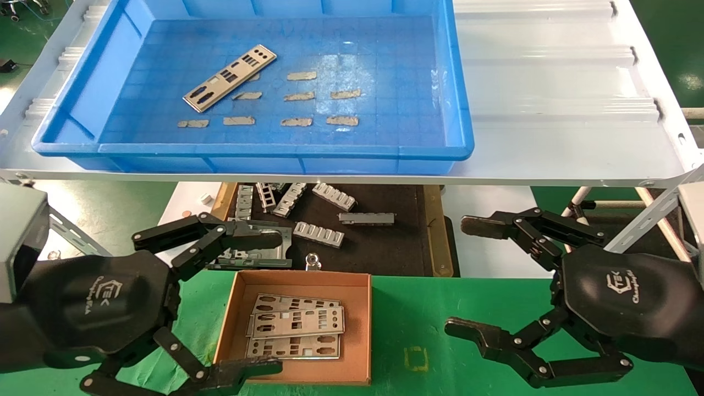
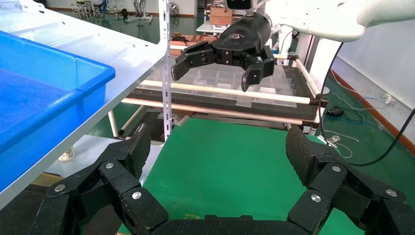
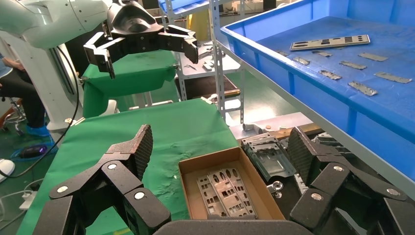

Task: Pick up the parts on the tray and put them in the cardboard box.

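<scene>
On the white shelf panel (image 1: 550, 82), seen from the head camera, sits the blue tray (image 1: 82, 88), holding one remaining part (image 1: 230, 77) that lies at a slant on the grid floor near its left side, with several small grey patches (image 1: 300, 96) scattered beside it. Below, on the green mat (image 1: 440, 330), the cardboard box (image 1: 360, 330) holds three stacked plates (image 1: 297, 327). The left gripper (image 1: 250, 302) hangs over the box's left edge, fingers spread wide and holding nothing; the right gripper (image 1: 467, 278) hovers over the mat well to the right of the box, likewise spread and empty. Ribbed grey brackets (image 1: 319, 234) lie on the dark surface behind the box. From the left wrist camera, the left gripper's fingers (image 2: 132, 147) stand wide apart above the green mat, the tray's rim (image 2: 88, 73) is beside them, and the right gripper (image 2: 215, 73) shows farther off, splayed. From the right wrist camera, the right gripper's fingers (image 3: 137, 147) are parted, with the box (image 3: 188, 196) and its plates (image 3: 225, 193) between them below; the part (image 3: 330, 42) rests in the tray (image 3: 293, 68), and the left gripper (image 3: 147, 54) hangs beyond, splayed.
</scene>
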{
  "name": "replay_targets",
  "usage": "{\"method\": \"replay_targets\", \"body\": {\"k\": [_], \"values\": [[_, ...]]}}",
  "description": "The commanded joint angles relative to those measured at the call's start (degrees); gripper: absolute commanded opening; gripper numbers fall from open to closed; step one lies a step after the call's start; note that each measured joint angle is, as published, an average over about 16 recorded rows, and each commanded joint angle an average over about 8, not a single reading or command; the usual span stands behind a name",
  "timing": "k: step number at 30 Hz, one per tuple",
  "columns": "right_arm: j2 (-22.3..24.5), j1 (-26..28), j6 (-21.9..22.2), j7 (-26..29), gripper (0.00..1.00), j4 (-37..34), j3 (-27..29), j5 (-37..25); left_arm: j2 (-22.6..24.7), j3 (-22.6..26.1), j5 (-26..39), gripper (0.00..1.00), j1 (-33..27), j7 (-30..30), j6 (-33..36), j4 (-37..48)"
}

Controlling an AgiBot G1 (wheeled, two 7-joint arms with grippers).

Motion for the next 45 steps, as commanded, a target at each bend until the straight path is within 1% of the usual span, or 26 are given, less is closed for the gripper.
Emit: {"method": "replay_targets", "body": {"k": [1,45], "values": [[0.0,0.0,0.0,0.0,1.0,0.0,0.0,0.0,0.1,0.1,0.1,1.0,-0.1,0.1,-0.1,0.1],[0.0,0.0,0.0,0.0,1.0,0.0,0.0,0.0,0.3,0.7,0.6,1.0,-0.3,0.4,-0.4,0.6]]}}
